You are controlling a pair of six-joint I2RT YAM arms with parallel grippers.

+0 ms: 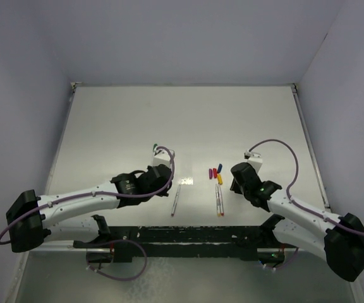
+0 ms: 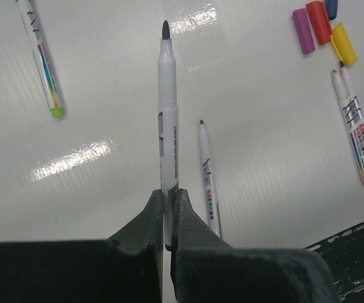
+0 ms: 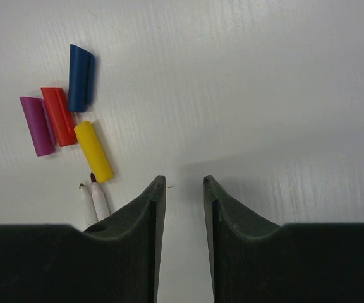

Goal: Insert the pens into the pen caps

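Note:
My left gripper (image 2: 169,192) is shut on a white pen (image 2: 168,107) whose dark tip points away from the wrist, above the table. A second pen (image 2: 208,177) lies on the table just right of it. Another pen with a green end (image 2: 46,69) lies to the far left. Magenta (image 3: 36,125), red (image 3: 58,116), blue (image 3: 81,77) and yellow (image 3: 94,151) pen caps lie clustered together. Two bare pens (image 3: 100,201) lie side by side below the yellow cap. My right gripper (image 3: 184,180) stands open just right of them, holding nothing.
The white table (image 1: 188,120) is walled on three sides by grey panels. A black rail (image 1: 188,235) runs along the near edge by the arm bases. In the top view the left gripper (image 1: 162,169) and the right gripper (image 1: 237,179) flank the caps (image 1: 215,172).

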